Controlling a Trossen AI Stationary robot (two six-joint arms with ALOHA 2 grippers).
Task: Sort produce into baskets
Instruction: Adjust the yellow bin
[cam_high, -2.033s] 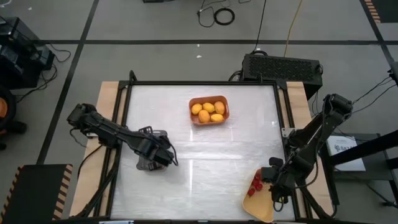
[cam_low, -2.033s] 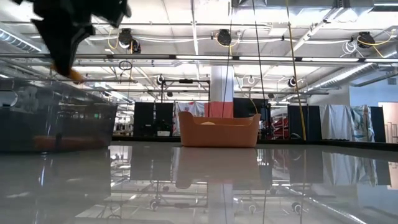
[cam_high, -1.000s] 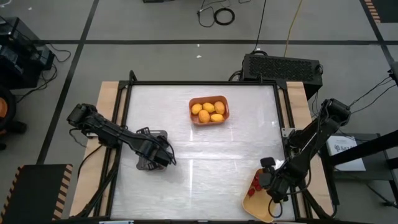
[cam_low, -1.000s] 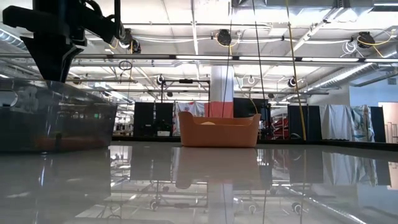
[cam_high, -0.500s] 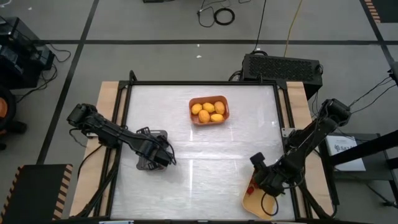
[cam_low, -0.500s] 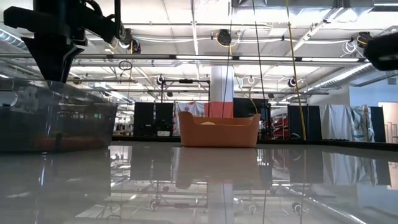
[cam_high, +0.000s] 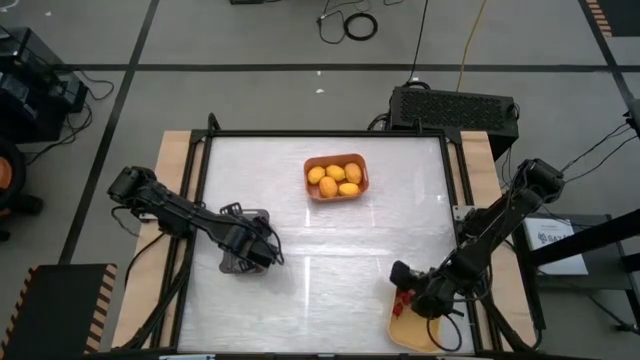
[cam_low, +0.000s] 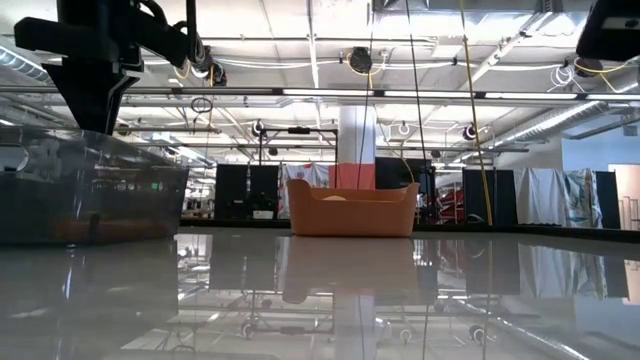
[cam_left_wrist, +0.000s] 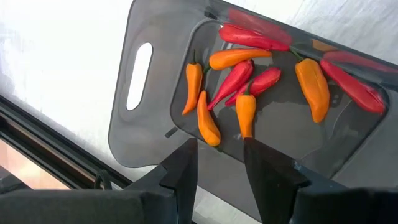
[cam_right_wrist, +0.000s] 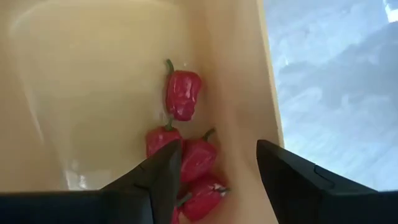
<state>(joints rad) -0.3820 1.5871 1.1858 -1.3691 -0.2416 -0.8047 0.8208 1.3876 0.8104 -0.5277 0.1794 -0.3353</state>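
The right gripper (cam_right_wrist: 214, 180) hangs with fingers spread and empty over the shallow yellow plastic basket (cam_high: 412, 325) at the table's near right corner, above small red stemmed peppers (cam_right_wrist: 182, 95) clustered by one wall. The left gripper (cam_left_wrist: 219, 171), fingers parted and empty, hovers over the dark grey plastic basket (cam_left_wrist: 138, 130) of slim red and orange chili pieces (cam_left_wrist: 233, 81). The high view partly hides that basket under the arm. The orange plastic basket (cam_high: 360, 185) of yellow-orange round fruits (cam_high: 335, 180), seemingly five, sits mid-table at the far side.
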